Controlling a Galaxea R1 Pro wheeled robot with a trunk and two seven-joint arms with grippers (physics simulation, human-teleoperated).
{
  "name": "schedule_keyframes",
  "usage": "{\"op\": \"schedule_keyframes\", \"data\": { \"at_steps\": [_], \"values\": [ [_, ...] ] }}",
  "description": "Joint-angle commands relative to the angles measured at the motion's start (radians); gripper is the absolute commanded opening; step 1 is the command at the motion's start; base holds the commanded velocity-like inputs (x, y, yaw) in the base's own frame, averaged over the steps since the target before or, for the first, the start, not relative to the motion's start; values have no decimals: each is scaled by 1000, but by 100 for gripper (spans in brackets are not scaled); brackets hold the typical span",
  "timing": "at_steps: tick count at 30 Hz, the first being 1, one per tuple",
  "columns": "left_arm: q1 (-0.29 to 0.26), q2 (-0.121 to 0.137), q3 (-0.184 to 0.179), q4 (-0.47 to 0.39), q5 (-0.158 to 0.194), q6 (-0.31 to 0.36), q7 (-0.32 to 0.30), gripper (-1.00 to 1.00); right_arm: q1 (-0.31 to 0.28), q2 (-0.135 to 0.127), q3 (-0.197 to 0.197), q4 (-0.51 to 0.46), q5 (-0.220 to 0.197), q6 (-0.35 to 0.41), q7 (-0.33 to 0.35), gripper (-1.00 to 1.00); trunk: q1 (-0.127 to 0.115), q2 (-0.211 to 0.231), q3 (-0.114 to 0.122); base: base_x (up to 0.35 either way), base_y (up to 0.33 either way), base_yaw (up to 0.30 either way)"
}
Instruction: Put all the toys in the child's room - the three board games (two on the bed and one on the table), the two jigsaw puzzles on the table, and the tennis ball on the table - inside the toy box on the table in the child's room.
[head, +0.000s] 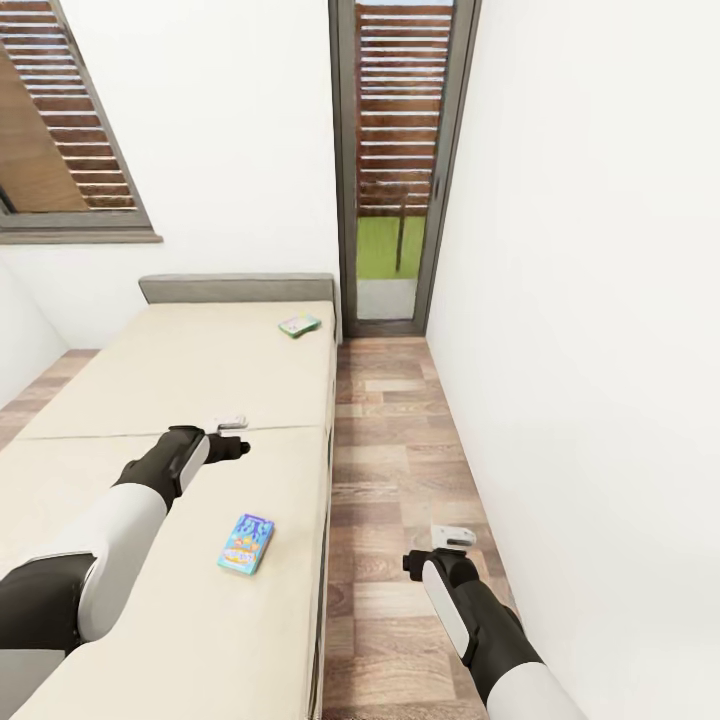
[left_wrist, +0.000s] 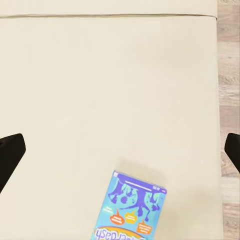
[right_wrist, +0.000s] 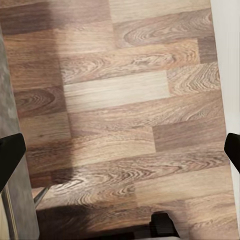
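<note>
The blue board game (head: 246, 543) lies flat on the bed (head: 150, 400), at five o'clock from the left gripper (head: 232, 437), whose jaws are spread wide and empty. A thin flat box could be pushed along the mattress instead of gripped. The green board game (head: 299, 325) lies near the headboard (head: 237, 288), unobstructed. The right gripper (head: 452, 545), wide open, hangs over the floor (head: 395, 470).
</note>
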Motion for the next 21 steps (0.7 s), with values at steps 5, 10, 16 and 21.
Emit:
{"op": "schedule_keyframes", "data": {
  "at_steps": [5, 10, 16, 21],
  "values": [
    [-1, 0, 6, -2, -4, -3, -4, 100, -1, 0, 2, -1, -9, 2, -9, 100, 0, -1, -9, 0, 0, 0],
    [-1, 0, 6, -2, -3, -11, -2, 100, -1, 0, 2, -1, -9, 2, -9, 100, 0, -1, -18, 0, 0, 0],
    [-1, -1, 6, -2, -4, -13, 0, 100, -1, 0, 2, -1, -9, 2, -9, 100, 0, -1, -27, 0, 0, 0],
    [-1, -1, 6, -2, -5, -14, 1, 100, -1, 0, 2, -1, -9, 2, 10, 100, 0, -1, -36, 0, 0, 0]
  ]
}}
